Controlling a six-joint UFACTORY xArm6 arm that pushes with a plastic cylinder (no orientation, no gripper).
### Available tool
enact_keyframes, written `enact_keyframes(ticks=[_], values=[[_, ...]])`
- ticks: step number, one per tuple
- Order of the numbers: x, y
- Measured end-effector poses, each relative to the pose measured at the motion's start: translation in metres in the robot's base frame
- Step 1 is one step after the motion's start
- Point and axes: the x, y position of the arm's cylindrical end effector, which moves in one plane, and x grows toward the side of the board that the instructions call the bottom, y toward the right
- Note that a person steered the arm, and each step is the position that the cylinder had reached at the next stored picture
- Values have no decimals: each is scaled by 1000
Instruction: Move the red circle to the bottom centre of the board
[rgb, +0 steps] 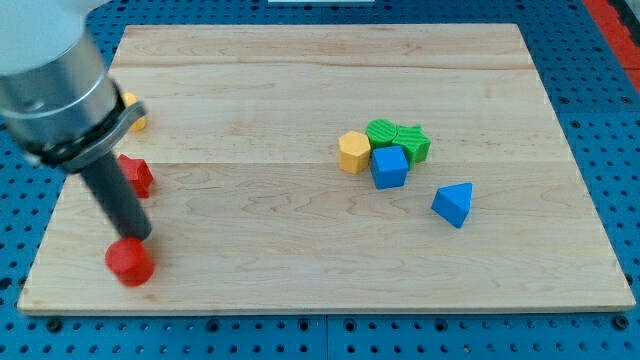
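Red circle (130, 262) sits touching my tip (139, 237), just below it.

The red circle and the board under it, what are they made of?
The red circle looks like moulded plastic: uniform saturated colour, smooth, slightly glossy, though blurred here. The board looks like pale unvarnished wood: visible grain lines and plank seams, matte surface.

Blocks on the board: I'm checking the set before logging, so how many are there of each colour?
Red: 2, the red circle beside my tip and a red block behind the rod.
Yellow: 2, a yellow block and a yellow block, partly hidden.
Green: 2.
Blue: 2, a blue cube and a blue triangle.
Total: 8.
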Motion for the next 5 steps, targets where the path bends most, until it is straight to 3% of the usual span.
enact_keyframes(ticks=[2,3,5], values=[[66,-92],[67,-63],[43,89]])
